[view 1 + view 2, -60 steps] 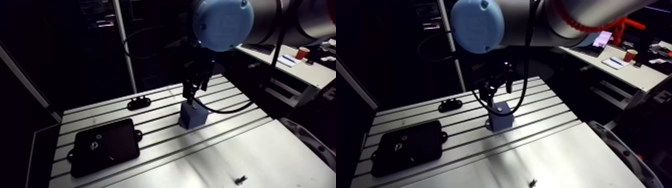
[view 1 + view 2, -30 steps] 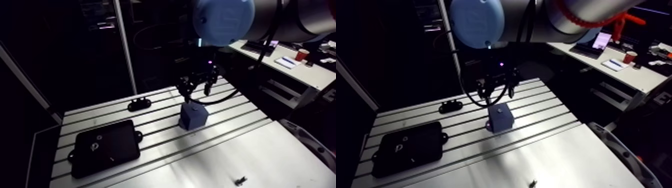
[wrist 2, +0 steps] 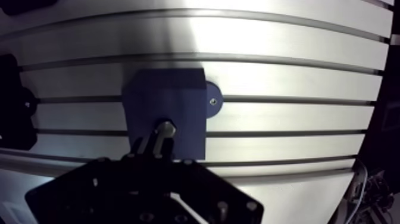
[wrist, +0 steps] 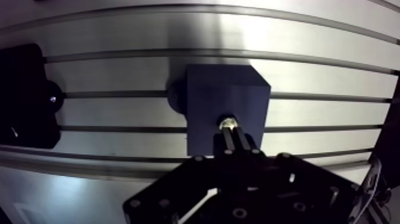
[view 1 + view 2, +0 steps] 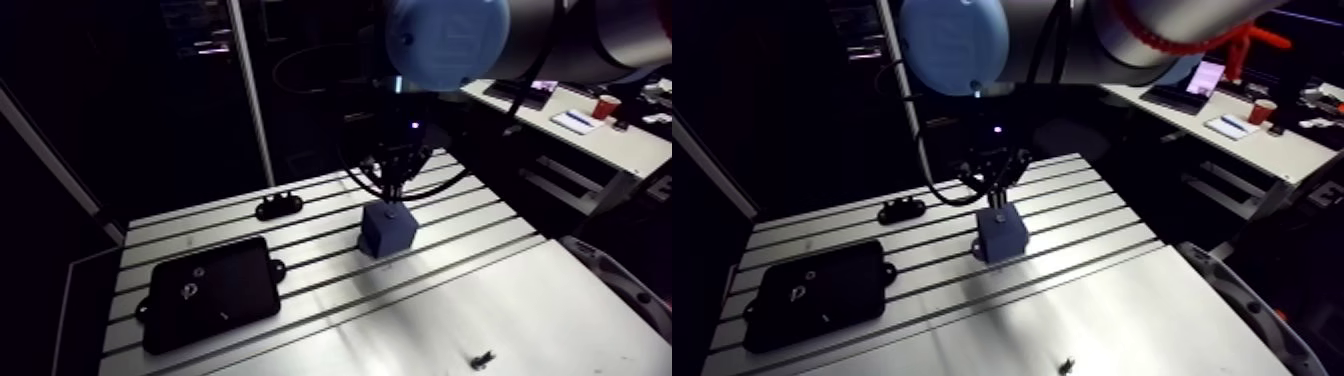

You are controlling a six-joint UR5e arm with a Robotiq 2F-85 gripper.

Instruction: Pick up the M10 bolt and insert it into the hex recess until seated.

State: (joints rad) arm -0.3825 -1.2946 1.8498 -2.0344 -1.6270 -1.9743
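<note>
The claw [image 4: 233, 134] hangs straight above the blue block [image 4: 220, 95]. Its two fingers [image 4: 227, 142] are drawn close, pinching the M10 bolt [image 4: 227, 123]. Only the bolt's bright end shows, right at the fingertips. It sits on the block's top face, toward the edge nearest the claw and inside the block's outline. How deep it sits cannot be told.

The block stands square on the slotted surface [image 4: 119, 71], its edges running along and across the grooves. A small rounded lug [image 3: 213, 100] with a screw in it juts from one side at the base.

In the wrist view, bare grooved metal lies open ahead of the block and on the lug side. On the other side a black plate [image 4: 24, 101] lies well apart from the block, with a clear strip of surface between them.

In the arm view the same black plate [image 5: 210, 293] lies flat near the surface's left edge, with small ears sticking out of its sides. A small black bracket [image 5: 277, 207] rests toward the far edge, apart from both the plate and the block. Nearer the camera the grooves give way to a smooth sheet, where a tiny dark piece [image 5: 483, 357] lies alone, far from the block.
</note>
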